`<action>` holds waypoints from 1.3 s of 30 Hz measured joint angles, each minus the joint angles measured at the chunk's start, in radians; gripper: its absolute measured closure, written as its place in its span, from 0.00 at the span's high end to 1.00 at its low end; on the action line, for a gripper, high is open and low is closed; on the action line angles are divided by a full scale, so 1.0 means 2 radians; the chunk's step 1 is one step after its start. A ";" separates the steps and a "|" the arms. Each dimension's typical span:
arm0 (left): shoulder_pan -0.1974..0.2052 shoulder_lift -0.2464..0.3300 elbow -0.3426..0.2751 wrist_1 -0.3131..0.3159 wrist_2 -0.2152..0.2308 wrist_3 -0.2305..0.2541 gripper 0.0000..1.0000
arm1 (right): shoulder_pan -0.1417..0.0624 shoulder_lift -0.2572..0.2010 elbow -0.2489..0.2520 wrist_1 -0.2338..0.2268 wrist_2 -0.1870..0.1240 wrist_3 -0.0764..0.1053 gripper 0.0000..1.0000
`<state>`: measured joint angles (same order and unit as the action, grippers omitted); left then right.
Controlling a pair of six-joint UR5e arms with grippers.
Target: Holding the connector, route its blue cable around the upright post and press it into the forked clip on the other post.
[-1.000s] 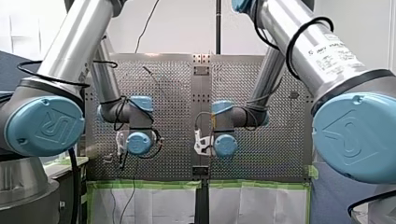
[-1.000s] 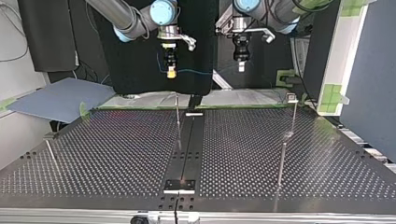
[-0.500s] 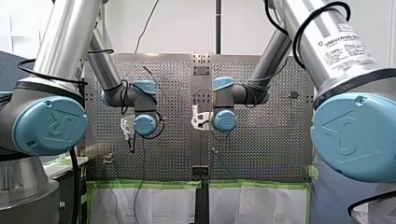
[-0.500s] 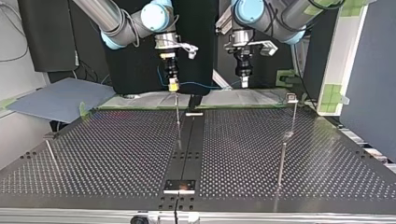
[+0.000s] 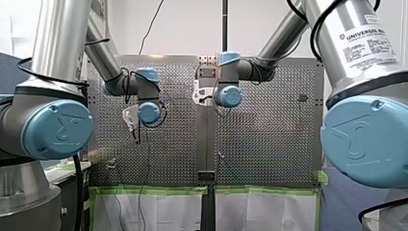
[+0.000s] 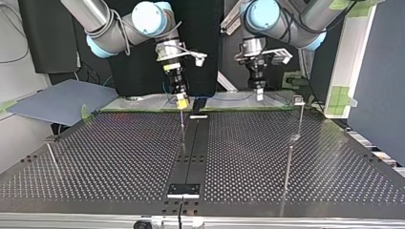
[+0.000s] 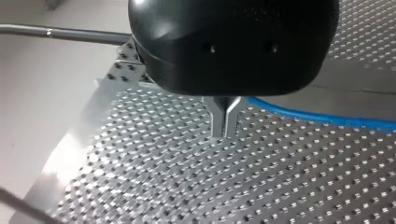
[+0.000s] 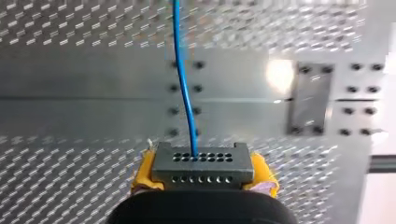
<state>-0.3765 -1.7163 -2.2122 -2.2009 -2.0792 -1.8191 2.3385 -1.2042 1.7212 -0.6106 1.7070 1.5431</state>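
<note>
My right claw (image 8: 203, 173) is closed on a grey connector (image 8: 203, 161), its yellow pads (image 8: 142, 170) pressed against the connector's two ends. The face of the connector shows two rows of small holes. A blue cable (image 8: 183, 79) leaves one hole and runs straight ahead over the perforated counter (image 8: 70, 186).

My left claw (image 7: 225, 125) has its slim metal fingers (image 7: 217, 116) pressed together close above the counter. The blue cable meets them at one side, pinched there, and stretches away just over the surface.

In the top view, my right claw hangs at the far edge of the counter, just above the tip of a thin upright post (image 6: 182, 125). My left claw hangs to the right of it, near a second post (image 6: 300, 119) topped by a small clip (image 6: 298, 99). The cable is not in the clip.
</note>
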 joint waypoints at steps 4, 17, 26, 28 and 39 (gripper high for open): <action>0.006 0.016 0.011 -0.016 -0.002 -0.005 0.05 | 0.000 -0.017 -0.017 0.017 -0.017 0.001 0.01; 0.032 0.073 0.042 -0.072 -0.030 -0.029 0.05 | 0.003 -0.064 -0.070 0.064 -0.066 0.002 0.01; 0.049 0.109 0.077 -0.109 -0.022 -0.041 0.05 | 0.003 -0.066 -0.096 0.082 -0.074 0.002 0.01; 0.052 0.116 0.084 -0.116 -0.022 -0.043 0.05 | 0.003 -0.066 -0.101 0.087 -0.076 0.002 0.01; 0.091 0.159 0.130 -0.162 0.005 -0.050 0.05 | 0.000 -0.066 -0.141 0.091 -0.095 0.019 0.01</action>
<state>-0.1950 -1.3983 -1.9528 -2.5246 -2.0693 -1.9183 2.3375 -1.3361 1.4391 -0.4289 1.5171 1.5806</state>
